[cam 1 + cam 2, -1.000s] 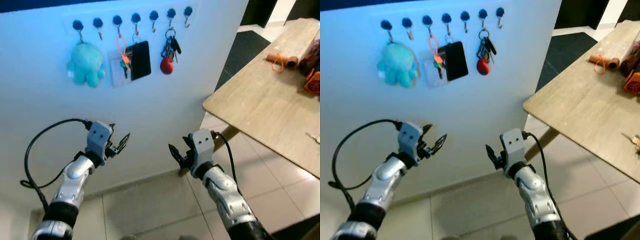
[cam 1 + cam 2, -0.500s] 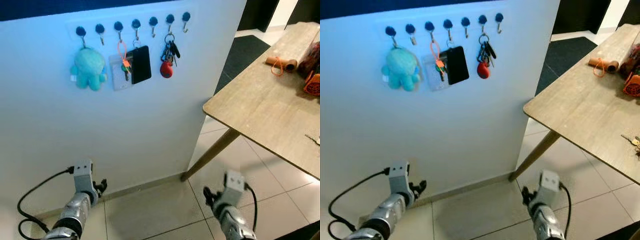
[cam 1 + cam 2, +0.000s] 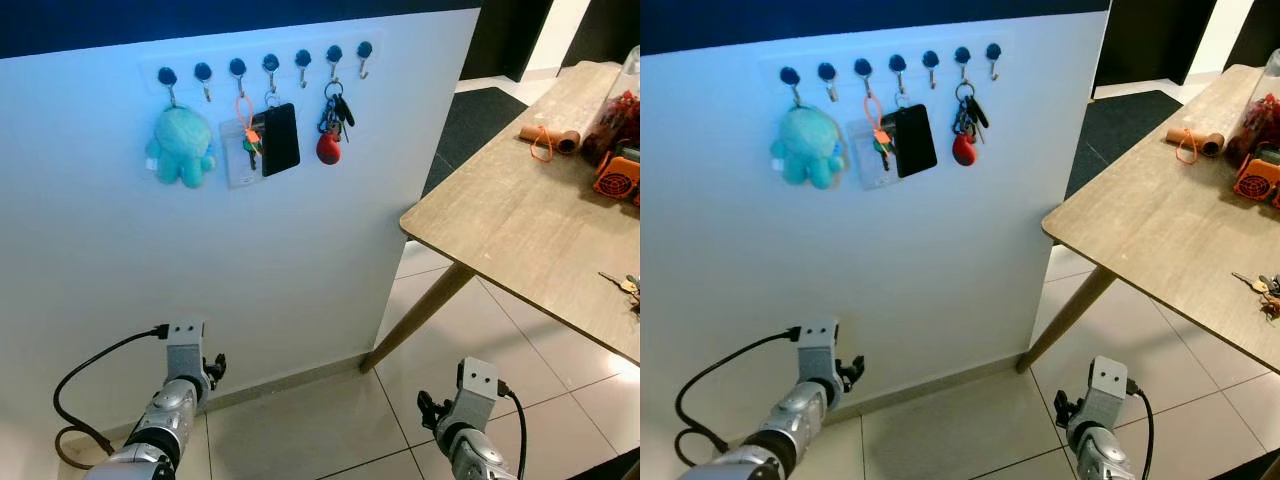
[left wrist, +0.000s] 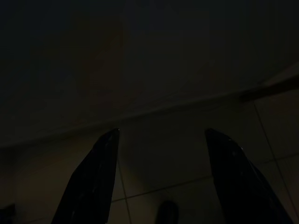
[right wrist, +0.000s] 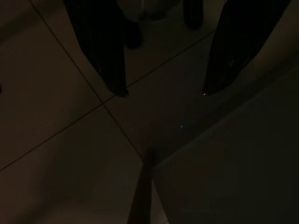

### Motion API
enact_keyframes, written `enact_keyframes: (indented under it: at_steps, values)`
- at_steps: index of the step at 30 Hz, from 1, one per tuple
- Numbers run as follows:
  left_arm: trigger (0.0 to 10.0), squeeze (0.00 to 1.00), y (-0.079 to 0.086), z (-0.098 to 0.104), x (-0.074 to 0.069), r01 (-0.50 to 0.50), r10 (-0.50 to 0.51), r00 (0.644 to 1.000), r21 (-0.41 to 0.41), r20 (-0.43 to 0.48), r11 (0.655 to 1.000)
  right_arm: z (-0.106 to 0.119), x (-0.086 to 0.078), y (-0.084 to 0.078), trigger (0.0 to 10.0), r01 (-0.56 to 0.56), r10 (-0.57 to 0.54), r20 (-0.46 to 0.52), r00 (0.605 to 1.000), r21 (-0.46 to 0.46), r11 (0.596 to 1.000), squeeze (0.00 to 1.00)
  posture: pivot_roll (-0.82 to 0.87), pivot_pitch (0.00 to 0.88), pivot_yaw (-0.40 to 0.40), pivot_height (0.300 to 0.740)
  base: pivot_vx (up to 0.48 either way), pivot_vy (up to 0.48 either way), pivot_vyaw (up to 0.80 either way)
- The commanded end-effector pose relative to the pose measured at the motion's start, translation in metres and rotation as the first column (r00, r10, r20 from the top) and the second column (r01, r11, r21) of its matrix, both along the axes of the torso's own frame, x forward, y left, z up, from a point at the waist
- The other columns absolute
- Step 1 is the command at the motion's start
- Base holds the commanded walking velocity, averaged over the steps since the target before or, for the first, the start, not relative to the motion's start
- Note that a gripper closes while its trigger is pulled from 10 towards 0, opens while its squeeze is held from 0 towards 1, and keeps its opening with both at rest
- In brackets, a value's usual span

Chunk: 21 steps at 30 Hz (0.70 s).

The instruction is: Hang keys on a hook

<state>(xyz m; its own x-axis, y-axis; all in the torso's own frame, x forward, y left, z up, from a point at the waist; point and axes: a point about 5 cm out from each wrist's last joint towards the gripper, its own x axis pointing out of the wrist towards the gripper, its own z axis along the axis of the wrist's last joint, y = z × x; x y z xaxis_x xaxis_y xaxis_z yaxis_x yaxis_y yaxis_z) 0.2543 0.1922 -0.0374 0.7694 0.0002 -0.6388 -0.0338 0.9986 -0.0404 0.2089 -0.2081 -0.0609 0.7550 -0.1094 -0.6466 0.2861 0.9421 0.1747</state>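
White partition wall (image 3: 250,260) fills the head view, smooth painted face, standing on pale glossy floor tiles (image 3: 300,420). Wooden counter (image 3: 500,210) enters from 3 o'clock, matte wood-grain top with a rounded corner and a slanted leg.

Row of seven small dark-capped metal hooks (image 3: 265,68) runs along the wall at 12 o'clock. Hung on it: a teal plush toy (image 3: 180,147), soft and lumpy; a clear card holder with a black flat case (image 3: 279,139); a key bunch with a red round fob (image 3: 333,120). The end hook (image 3: 364,58) hangs bare.

Loose keys (image 3: 1262,290), small, metallic, lie on the counter at its 3 o'clock edge. They lie up and toward 2 o'clock from the right gripper (image 5: 163,93), which is the nearer arm. Long axis of the keys: too small to tell.

Both arms hang low, at 7 and 5 o'clock. Right gripper has fingers apart, pointing at the floor, nothing between them. Left gripper (image 4: 161,135) likewise spread and empty, view very dark.

Judgement: pickup not yet begun; the right arm must rise to counter height
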Motion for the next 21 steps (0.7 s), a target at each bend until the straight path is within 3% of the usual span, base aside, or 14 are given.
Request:
enact_keyframes:
  at_steps: [1, 7, 12, 21]
  values:
    - [10.0, 0.00, -0.0045, -0.0017, -0.0016, 0.026, -0.026, 1.000, 0.015, 0.001, 1.000, -0.0003, -0.0005, -0.0006, 10.0, 0.006, -0.006, 0.000, 1.000, 0.000, 1.000, 0.00, 0.02, 0.000, 0.005, 0.740, 0.000, 0.000, 0.00]
    - [10.0, 0.00, -0.0022, 0.0005, -0.0007, 0.031, -0.033, 0.999, 0.061, 0.042, 0.998, -0.0022, -0.0027, 0.0043, 10.0, -0.014, 0.014, 0.005, 1.000, -0.010, 1.000, 0.00, 0.02, 0.000, -0.002, 0.740, 0.000, 0.000, 0.00]
    - [10.0, 0.00, 0.0008, 0.0025, 0.0003, 0.014, -0.016, 0.998, 0.029, 0.064, 0.999, -0.0036, -0.0048, 0.0056, 10.0, -0.021, 0.021, 0.002, 1.000, -0.021, 1.000, 0.00, 0.02, 0.000, -0.005, 0.740, 0.000, 0.000, 0.00]
    - [10.0, 0.00, -0.0010, 0.0019, -0.0009, 0.052, -0.055, 0.996, 0.056, 0.070, 0.997, -0.0037, -0.0051, 0.0054, 10.0, -0.030, 0.030, -0.001, 1.000, -0.044, 0.999, 0.00, 0.02, 0.000, -0.009, 0.740, 0.000, 0.000, 0.00]
